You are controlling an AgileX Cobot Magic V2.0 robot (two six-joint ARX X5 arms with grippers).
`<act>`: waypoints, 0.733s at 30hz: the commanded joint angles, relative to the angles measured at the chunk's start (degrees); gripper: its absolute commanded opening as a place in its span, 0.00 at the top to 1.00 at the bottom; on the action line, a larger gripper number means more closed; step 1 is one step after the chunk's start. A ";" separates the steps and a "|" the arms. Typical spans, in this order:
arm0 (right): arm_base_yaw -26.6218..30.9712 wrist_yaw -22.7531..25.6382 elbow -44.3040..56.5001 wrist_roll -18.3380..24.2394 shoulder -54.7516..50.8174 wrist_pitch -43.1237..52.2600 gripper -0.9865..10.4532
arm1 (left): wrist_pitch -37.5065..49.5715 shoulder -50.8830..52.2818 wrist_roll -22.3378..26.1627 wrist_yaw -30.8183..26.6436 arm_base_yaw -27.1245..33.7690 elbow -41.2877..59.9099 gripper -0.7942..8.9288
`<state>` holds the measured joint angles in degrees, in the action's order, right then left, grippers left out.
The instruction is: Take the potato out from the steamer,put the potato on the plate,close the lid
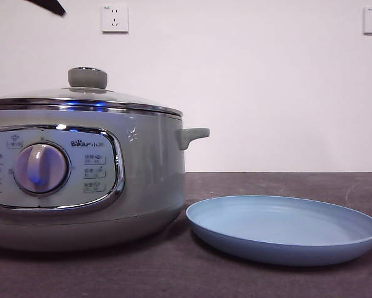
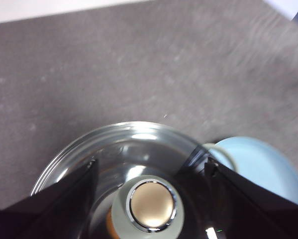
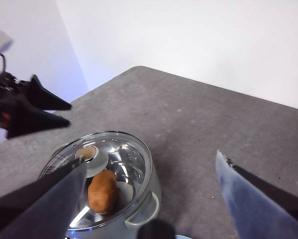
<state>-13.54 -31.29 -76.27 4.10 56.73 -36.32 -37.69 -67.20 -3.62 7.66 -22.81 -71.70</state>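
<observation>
The steamer (image 1: 148, 180) stands at the left with its glass lid (image 1: 49, 96) on. Through the glass, the right wrist view shows the potato (image 3: 102, 190) lying inside. The light blue plate (image 1: 285, 230) lies empty to the steamer's right. My left gripper (image 2: 151, 164) hangs open above the lid, with its jaws still up and away from the lid's knob (image 2: 151, 204) and not touching it. It shows as a black tip (image 1: 49, 6) at the top of the front view. My right gripper (image 3: 151, 158) is open and empty, high above the table and away from the steamer.
The steamer's side handle (image 1: 192, 135) points toward the plate. The dark grey table (image 1: 285, 183) runs back to a white wall with two sockets (image 1: 114, 18). The left arm (image 3: 24, 107) shows in the right wrist view above the steamer.
</observation>
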 commanded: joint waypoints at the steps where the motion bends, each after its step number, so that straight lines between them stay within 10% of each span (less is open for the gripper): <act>1: -0.13 0.17 -0.22 0.26 0.04 0.28 0.53 | 0.39 -2.58 2.38 -4.85 -2.03 0.02 0.55; 22: -0.15 0.17 -0.20 0.22 0.04 0.28 0.53 | -6.80 -10.69 2.45 -7.54 -4.63 0.02 0.55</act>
<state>-13.54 -31.29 -76.27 4.10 56.75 -36.32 -44.34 -77.67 -1.87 0.16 -27.40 -71.70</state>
